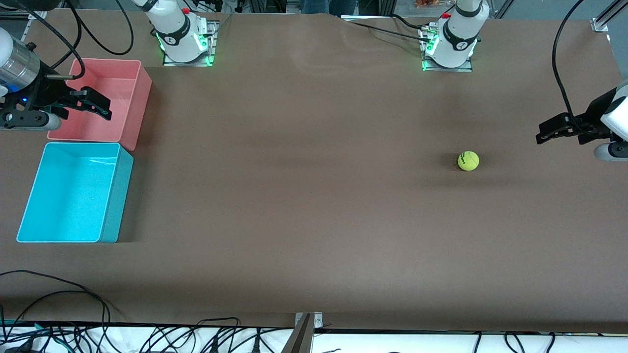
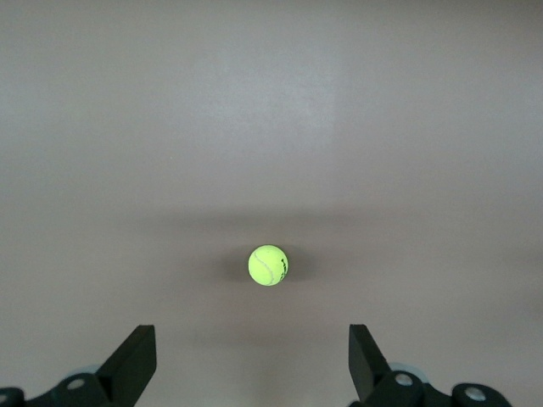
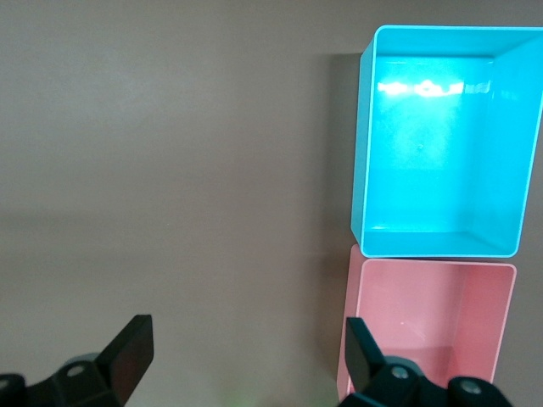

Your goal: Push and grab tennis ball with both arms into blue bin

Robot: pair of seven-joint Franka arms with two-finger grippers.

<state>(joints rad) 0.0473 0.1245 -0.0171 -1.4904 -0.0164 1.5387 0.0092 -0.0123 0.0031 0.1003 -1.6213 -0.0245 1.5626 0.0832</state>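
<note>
The tennis ball (image 1: 468, 161) sits alone on the brown table (image 1: 304, 196), out toward the left arm's end, resting on the bare surface with nothing touching it. The left pincer (image 1: 541, 136) hangs in the air at that same end of the table, high above the ball and clear of it. In the left wrist view, its two black fingers (image 2: 136, 360) are spread wide with nothing between them, and the ball (image 2: 268, 265) lies on the table ahead of the gap, its dark print facing sideways.

At the right arm's end, the blue bin (image 1: 29, 215) stands on the table with only its flat bottom showing inside. The pink bin (image 1: 140, 86) sits just beside it, farther from the front camera, their short walls side by side and almost touching. The right pincer (image 1: 100, 105) hovers over the pink bin. In the right wrist view, its fingers (image 3: 131, 352) are parted as well, holding nothing, with the blue bin (image 3: 365, 153) and the pink bin (image 3: 352, 339) both in sight.

The ball and the blue bin are well apart, with a long stretch of table between them.
</note>
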